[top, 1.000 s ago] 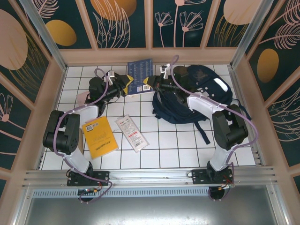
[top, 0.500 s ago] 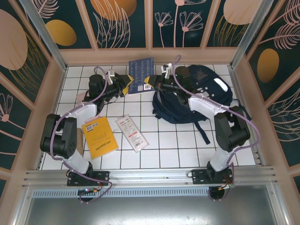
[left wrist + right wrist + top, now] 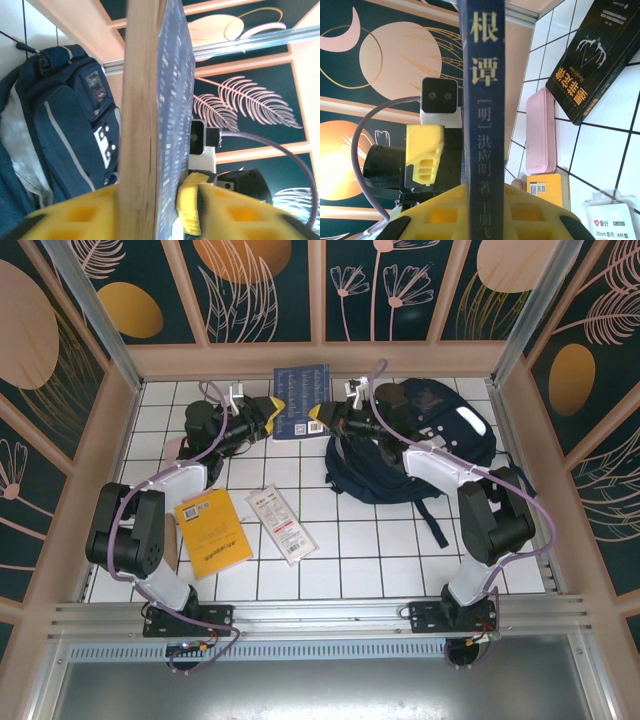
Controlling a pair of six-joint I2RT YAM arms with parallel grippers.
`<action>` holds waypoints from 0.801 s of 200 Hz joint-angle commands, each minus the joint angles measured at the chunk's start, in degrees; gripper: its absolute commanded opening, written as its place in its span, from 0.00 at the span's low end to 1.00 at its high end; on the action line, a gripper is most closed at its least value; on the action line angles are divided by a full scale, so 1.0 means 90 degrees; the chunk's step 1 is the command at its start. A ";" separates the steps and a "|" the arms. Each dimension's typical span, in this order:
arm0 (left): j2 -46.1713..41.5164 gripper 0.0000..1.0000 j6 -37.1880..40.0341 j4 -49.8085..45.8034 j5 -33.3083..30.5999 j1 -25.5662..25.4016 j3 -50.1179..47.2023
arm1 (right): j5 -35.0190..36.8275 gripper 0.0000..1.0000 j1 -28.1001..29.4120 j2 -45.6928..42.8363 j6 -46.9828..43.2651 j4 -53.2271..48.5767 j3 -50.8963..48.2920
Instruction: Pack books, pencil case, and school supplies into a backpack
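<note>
A navy book [image 3: 300,400] is held on edge above the far tiles, between my two grippers. My right gripper [image 3: 318,416] is shut on its spine [image 3: 482,100], one yellow finger flush on each side. My left gripper [image 3: 272,408] straddles the opposite page edge [image 3: 142,125]. One of its fingers [image 3: 75,215] lies against the book; the other stands a little off the cover, so it is open. The navy backpack [image 3: 430,445] lies to the right. A pink pencil case [image 3: 542,130], a black book [image 3: 600,50], a yellow book [image 3: 212,532] and the white packet [image 3: 282,523] lie on the tiles.
The wooden back wall [image 3: 320,360] stands just behind the raised book. The backpack's dark strap [image 3: 435,520] trails toward the near edge. My left arm's elbow [image 3: 125,530] hangs next to the yellow book.
My left gripper has moved toward the back wall along the book's edge; its jaws widened, then narrowed round the book. The right gripper has kept its grip and barely moved.
</note>
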 commanded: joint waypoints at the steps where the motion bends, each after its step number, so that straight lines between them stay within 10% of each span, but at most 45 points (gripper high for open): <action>1: -0.0278 0.24 -0.0210 0.0600 0.0149 -0.0031 -0.0031 | -0.0100 0.00 -0.0044 -0.0224 -0.0182 0.0244 -0.0057; 25: -0.0416 0.00 0.0053 0.0200 0.0046 -0.0028 0.0007 | 0.0013 0.06 -0.0053 -0.0305 -0.0648 -0.0355 0.0020; 52: -0.0532 0.00 0.0276 -0.0142 -0.0025 -0.0028 0.0012 | 0.0375 0.43 -0.0142 -0.0486 -0.1302 -0.1363 0.0081; 77: -0.0693 0.00 0.0628 -0.0611 -0.0099 -0.0026 0.0012 | 0.1790 0.54 -0.0263 -0.0897 -0.2372 -0.2925 0.0167; 160: -0.0973 0.00 0.1169 -0.1472 -0.0320 -0.0026 -0.0057 | 0.4781 0.54 -0.0294 -0.0545 -0.4784 -0.5289 0.0464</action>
